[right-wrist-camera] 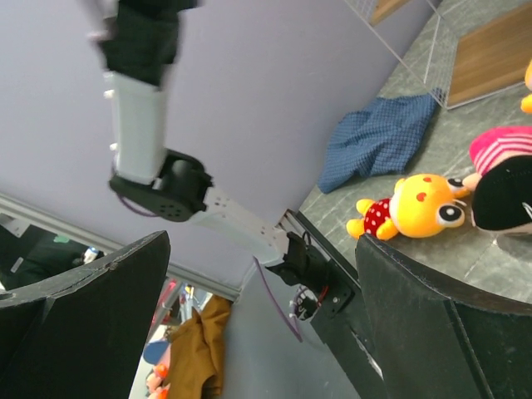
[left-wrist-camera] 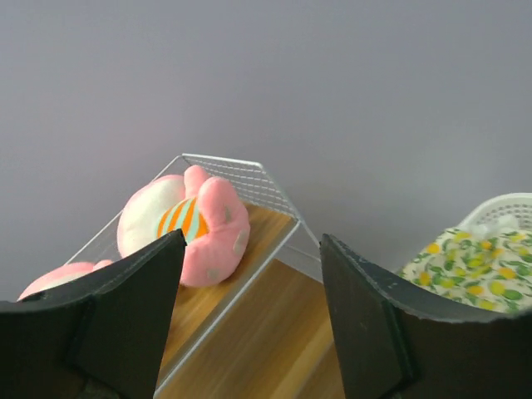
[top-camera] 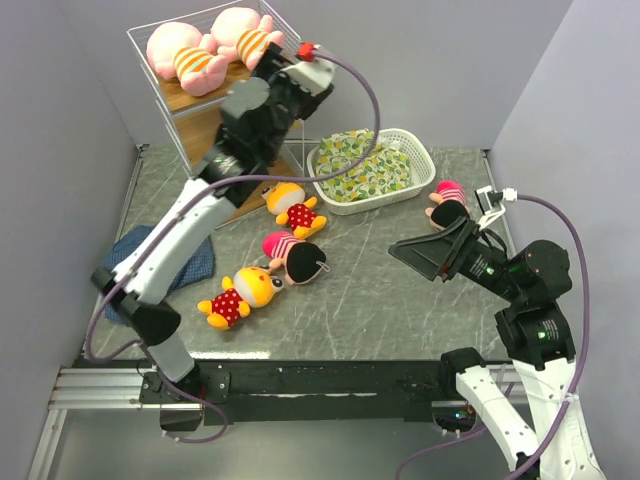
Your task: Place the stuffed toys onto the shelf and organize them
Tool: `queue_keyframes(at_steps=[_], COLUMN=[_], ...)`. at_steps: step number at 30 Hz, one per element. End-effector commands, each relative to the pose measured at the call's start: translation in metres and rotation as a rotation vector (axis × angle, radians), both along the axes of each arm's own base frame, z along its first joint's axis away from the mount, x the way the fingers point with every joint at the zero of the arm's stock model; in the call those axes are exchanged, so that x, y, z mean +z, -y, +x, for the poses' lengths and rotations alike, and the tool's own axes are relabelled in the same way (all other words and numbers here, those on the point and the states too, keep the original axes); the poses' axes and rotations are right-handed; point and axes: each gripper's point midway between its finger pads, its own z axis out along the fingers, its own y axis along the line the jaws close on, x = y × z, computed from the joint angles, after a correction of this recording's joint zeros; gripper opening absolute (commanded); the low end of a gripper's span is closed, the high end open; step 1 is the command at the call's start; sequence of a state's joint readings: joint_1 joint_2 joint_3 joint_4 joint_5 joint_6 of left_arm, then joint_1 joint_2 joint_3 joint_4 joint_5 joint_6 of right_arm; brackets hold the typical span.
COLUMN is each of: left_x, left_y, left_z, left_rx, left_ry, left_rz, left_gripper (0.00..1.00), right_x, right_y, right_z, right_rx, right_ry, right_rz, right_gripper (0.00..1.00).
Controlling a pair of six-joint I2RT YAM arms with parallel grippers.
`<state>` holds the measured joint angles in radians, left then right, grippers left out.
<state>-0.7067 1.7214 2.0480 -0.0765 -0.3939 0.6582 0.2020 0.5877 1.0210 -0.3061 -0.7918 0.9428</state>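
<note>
Two pink pigs in orange-striped shirts (top-camera: 210, 50) lie side by side on the top board of the shelf (top-camera: 285, 25). My left gripper (top-camera: 243, 100) hovers open and empty just in front of that tier. In the left wrist view one pig (left-wrist-camera: 191, 224) lies past the left finger, apart from the gripper (left-wrist-camera: 251, 241). On the table lie an orange-yellow animal (top-camera: 297, 208), a pink-hatted doll (top-camera: 293, 254) and a second orange-yellow animal (top-camera: 240, 293). A second doll (top-camera: 447, 203) lies behind my right gripper (top-camera: 415, 255), which is open and empty.
A white lattice basket (top-camera: 420, 150) holding a yellow-green patterned cloth (top-camera: 365, 165) stands right of the shelf. A blue cloth (top-camera: 195, 262) lies at the left under my left arm. Grey walls close in the table on three sides.
</note>
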Motion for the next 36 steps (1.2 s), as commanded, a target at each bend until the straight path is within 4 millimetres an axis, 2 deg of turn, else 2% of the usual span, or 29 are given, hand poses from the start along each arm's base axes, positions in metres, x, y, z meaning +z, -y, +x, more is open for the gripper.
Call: queue_keyframes(at_steps=[1, 2, 3, 4, 5, 6, 7, 8, 9, 10, 11, 12, 13, 14, 15, 16, 17, 18, 20, 21, 26, 28, 29, 31, 32, 34, 35, 36], left_x=[0.043, 0.033, 0.041, 0.038, 0.005, 0.012, -0.001, -0.043, -0.044, -0.060, -0.104, -0.109, -0.126, -0.163, -0.168, -0.184, -0.211, -0.212, -0.236, -0.236, -0.264, -0.270, -0.284, -0.292, -0.293, -0.294, -0.295, -0.295], left_y=[-0.021, -0.020, -0.028, -0.029, -0.019, -0.029, -0.030, -0.024, -0.036, -0.040, -0.040, -0.051, -0.056, -0.061, -0.076, -0.083, -0.087, -0.096, -0.102, -0.107, -0.122, -0.121, -0.116, -0.110, -0.106, -0.104, -0.103, -0.101], left_z=[-0.061, -0.068, -0.089, -0.099, -0.102, -0.126, -0.134, -0.134, -0.152, -0.158, -0.159, -0.173, -0.178, -0.178, -0.186, -0.190, -0.193, -0.200, -0.206, -0.211, -0.217, -0.219, -0.221, -0.223, -0.226, -0.227, -0.227, -0.227], left_rx=[-0.175, -0.196, -0.238, -0.268, -0.305, -0.355, -0.374, -0.370, -0.380, -0.374, -0.346, -0.343, -0.329, -0.278, -0.236, -0.201, -0.164, -0.153, -0.133, -0.136, -0.072, -0.087, -0.108, -0.147, -0.163, -0.174, -0.177, -0.188], left_ry=[-0.082, -0.138, -0.162, -0.185, -0.265, -0.268, -0.296, -0.384, -0.398, -0.428, -0.508, -0.515, -0.541, -0.600, -0.594, -0.624, -0.669, -0.661, -0.688, -0.673, -0.686, -0.686, -0.715, -0.718, -0.743, -0.750, -0.752, -0.756], left_rz=[-0.305, -0.322, -0.411, -0.440, -0.421, -0.480, -0.483, -0.459, -0.522, -0.531, -0.509, -0.553, -0.556, -0.547, -0.610, -0.618, -0.615, -0.658, -0.650, -0.654, -0.623, -0.626, -0.615, -0.621, -0.623, -0.612, -0.609, -0.602], left_gripper=[0.66, 0.60, 0.59, 0.60, 0.64, 0.66, 0.69, 0.72, 0.72, 0.73, 0.74, 0.74, 0.74, 0.75, 0.77, 0.78, 0.80, 0.81, 0.83, 0.83, 0.86, 0.86, 0.87, 0.88, 0.89, 0.92, 0.93, 0.93], right_x=[-0.005, -0.009, -0.017, -0.021, -0.026, -0.037, -0.042, -0.049, -0.060, -0.066, -0.073, -0.084, -0.091, -0.100, -0.113, -0.121, -0.131, -0.149, -0.167, -0.183, -0.218, -0.223, -0.231, -0.230, -0.237, -0.233, -0.242, -0.238], right_y=[0.002, 0.003, 0.004, 0.006, 0.008, 0.010, 0.016, 0.019, 0.023, 0.028, 0.032, 0.035, 0.038, 0.044, 0.046, 0.049, 0.053, 0.055, 0.054, 0.052, 0.030, 0.019, 0.015, 0.001, -0.005, -0.021, -0.032, -0.040], right_z=[-0.004, -0.003, -0.001, 0.001, 0.004, 0.008, 0.017, 0.021, 0.026, 0.033, 0.039, 0.041, 0.044, 0.052, 0.055, 0.059, 0.066, 0.070, 0.076, 0.080, 0.095, 0.099, 0.103, 0.106, 0.110, 0.117, 0.118, 0.124], right_rx=[-0.005, -0.012, -0.028, -0.043, -0.063, -0.083, -0.144, -0.171, -0.201, -0.245, -0.273, -0.295, -0.318, -0.371, -0.392, -0.417, -0.463, -0.486, -0.509, -0.508, -0.453, -0.447, -0.450, -0.446, -0.447, -0.404, -0.382, -0.368], right_ry=[0.041, 0.038, 0.032, 0.029, 0.024, 0.004, -0.011, -0.033, -0.070, -0.091, -0.121, -0.168, -0.197, -0.230, -0.285, -0.318, -0.377, -0.432, -0.521, -0.557, -0.684, -0.684, -0.714, -0.704, -0.735, -0.719, -0.740, -0.726], right_rz=[-0.014, -0.021, -0.040, -0.051, -0.065, -0.096, -0.112, -0.128, -0.159, -0.176, -0.191, -0.209, -0.217, -0.229, -0.227, -0.226, -0.213, -0.216, -0.182, -0.168, -0.098, -0.127, -0.152, -0.170, -0.170, -0.147, -0.160, -0.144], right_gripper=[1.00, 1.00, 1.00, 1.00, 1.00, 1.00, 1.00, 1.00, 1.00, 0.99, 0.99, 0.99, 0.99, 0.99, 0.98, 0.98, 0.97, 0.97, 0.95, 0.93, 0.86, 0.85, 0.86, 0.86, 0.86, 0.86, 0.86, 0.85])
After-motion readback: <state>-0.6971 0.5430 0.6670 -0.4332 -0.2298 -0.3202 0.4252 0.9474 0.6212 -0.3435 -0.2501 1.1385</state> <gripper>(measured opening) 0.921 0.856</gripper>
